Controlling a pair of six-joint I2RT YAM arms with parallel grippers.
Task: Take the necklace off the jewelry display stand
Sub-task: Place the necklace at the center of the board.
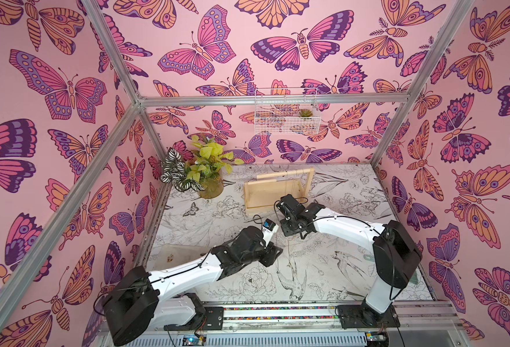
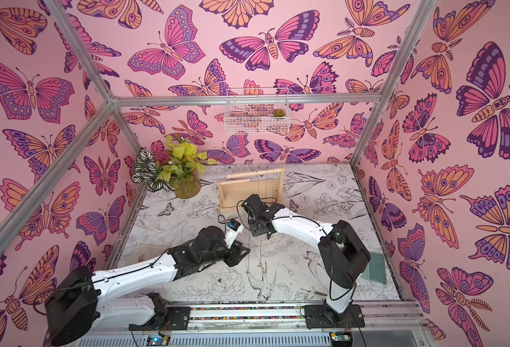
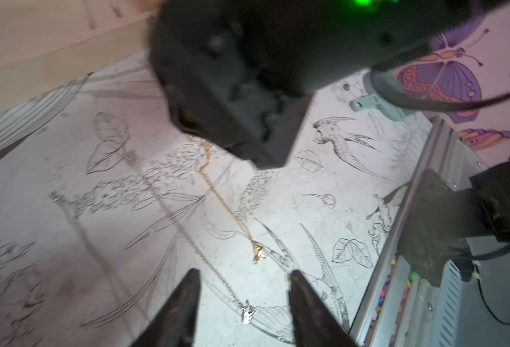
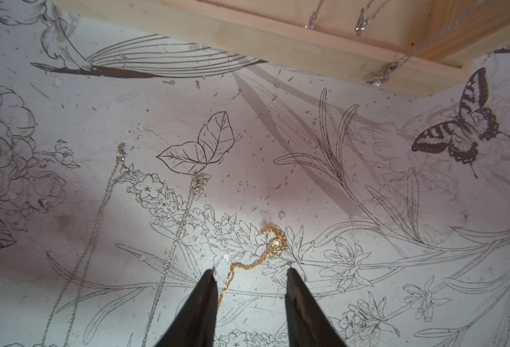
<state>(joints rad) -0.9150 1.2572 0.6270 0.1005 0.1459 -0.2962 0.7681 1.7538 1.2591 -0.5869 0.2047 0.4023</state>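
Right pincer (image 4: 250, 269) agape — gold necklace (image 4: 277, 245) between tips, stand (image 4: 277, 39) beyond.

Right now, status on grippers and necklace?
Left gripper open, right gripper open. Gold necklace on table, off jewelry display stand. Silver chains lie beside it.

the left arm (image 1: 184, 273) stretches low and nearly flat toward the wooden stand (image 1: 265, 192), its wrist well short of the stand's front edge. the left gripper (image 3: 244, 272) is tilted well away from straight down, fingers spread, nothing between them. the right arm (image 1: 346, 223) rises from its base, then folds forward, its wrist just in front of the stand. the right gripper (image 4: 250, 271) points down, fingers apart, gripping nothing.
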